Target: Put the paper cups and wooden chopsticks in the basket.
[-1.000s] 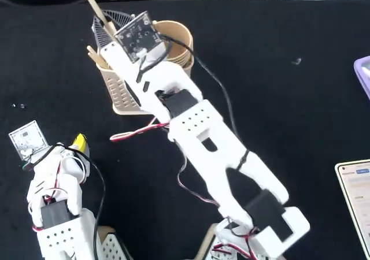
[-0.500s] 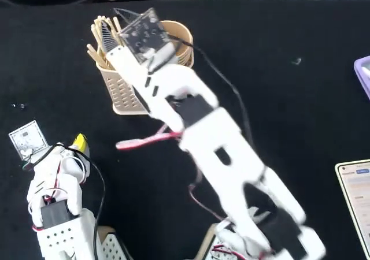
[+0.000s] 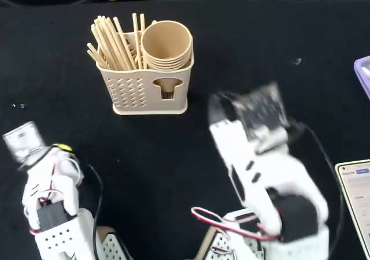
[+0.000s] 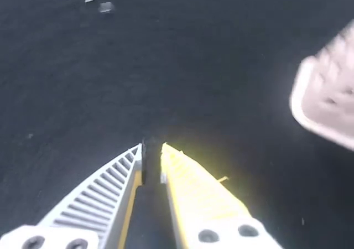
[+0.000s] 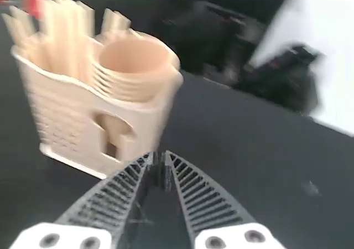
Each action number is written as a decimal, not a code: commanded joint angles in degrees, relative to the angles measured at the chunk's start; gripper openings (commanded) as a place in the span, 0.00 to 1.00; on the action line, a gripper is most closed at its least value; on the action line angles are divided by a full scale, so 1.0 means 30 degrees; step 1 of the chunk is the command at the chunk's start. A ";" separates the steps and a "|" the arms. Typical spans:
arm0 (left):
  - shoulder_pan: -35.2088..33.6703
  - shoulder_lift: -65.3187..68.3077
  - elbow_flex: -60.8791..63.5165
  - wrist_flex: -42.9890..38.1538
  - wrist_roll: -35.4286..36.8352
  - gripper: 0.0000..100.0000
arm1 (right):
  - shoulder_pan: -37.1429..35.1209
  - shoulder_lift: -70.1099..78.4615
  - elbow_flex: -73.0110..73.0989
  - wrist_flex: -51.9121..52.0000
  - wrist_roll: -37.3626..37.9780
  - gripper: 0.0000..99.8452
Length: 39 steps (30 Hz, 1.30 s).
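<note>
Right hand (image 5: 164, 161) is pressed together with nothing in it. It is high over the desk (image 3: 277, 40), near the basket (image 3: 151, 92) but not touching it, and it points at the basket's front. Left hand (image 4: 152, 154) is pressed together too and holds nothing. It hangs over bare desk, well apart from the basket. I think both are closed because there is nothing left for them to pick up.

The desk is black and carries everything. The basket stands upright on it, toward the far side. It has walls full of little holes and parts inside, so things stay where they are put.

The cups (image 3: 166, 43) sit in one part of the basket. They are stacked one inside the other, which lets them all fit in one spot. The chopsticks (image 3: 113, 43) stand on end in the part just beside the cups, leaning on the wall and on each other. Standing up like that, they cannot roll away.

With the cups and chopsticks all in the basket, the job looks done.
</note>
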 commanded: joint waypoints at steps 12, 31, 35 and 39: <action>0.2212 0.0059 -0.1128 0.2491 -0.4659 0.06 | 0.4308 -0.9685 1.1092 0.0117 -0.0205 0.01; 0.2125 0.0088 0.1832 0.5187 -0.3780 0.06 | 0.4337 -0.9978 1.7333 0.3311 -0.0176 0.02; 0.2154 0.0117 0.1832 0.5216 -0.3780 0.06 | 0.4337 -0.9978 1.7333 0.3282 -0.0176 0.02; 0.2154 0.0117 0.1832 0.5216 -0.3780 0.06 | 0.4337 -0.9978 1.7333 0.3282 -0.0176 0.02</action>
